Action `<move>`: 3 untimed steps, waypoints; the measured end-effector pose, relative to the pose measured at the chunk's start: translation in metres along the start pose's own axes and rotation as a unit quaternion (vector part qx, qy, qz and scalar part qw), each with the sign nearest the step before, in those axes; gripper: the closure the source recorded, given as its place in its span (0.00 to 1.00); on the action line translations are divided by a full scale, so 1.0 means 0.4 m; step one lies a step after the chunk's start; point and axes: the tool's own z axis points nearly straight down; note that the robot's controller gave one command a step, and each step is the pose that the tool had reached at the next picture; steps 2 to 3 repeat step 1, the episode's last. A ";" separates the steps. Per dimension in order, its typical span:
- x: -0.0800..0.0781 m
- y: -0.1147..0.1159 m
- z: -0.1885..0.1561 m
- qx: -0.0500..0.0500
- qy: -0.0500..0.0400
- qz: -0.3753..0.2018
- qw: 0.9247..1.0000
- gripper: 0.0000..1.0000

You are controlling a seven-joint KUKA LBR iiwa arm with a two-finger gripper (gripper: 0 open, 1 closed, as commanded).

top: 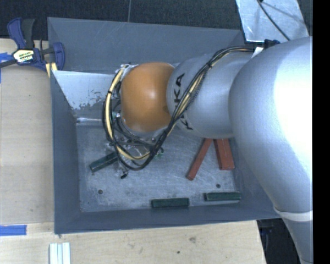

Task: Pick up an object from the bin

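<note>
— Where does the gripper (pixel 122 159) sit?
— Low over the left half of the bin (pixel 65 169), under the orange cover (pixel 146 95) of the arm (pixel 220 98) and a loop of cables (pixel 109 120).
— Is it spread or pressed together?
— That cannot be told; the cover and cables hide it.
— What lies nearest to it?
— A dark green bar (pixel 102 163), flat and slanted on the bin floor just left of the gripper. Whether the two touch cannot be told.
— And the rest?
— A long reddish-brown block (pixel 198 159) and a short reddish-brown block (pixel 225 155) lie to the right, close together at their far ends. A second green bar (pixel 169 203) and a third green bar (pixel 223 196) lie along the near wall, apart.
</note>
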 end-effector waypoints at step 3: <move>-0.069 0.046 -0.390 0.001 -0.001 0.011 1.000 1.00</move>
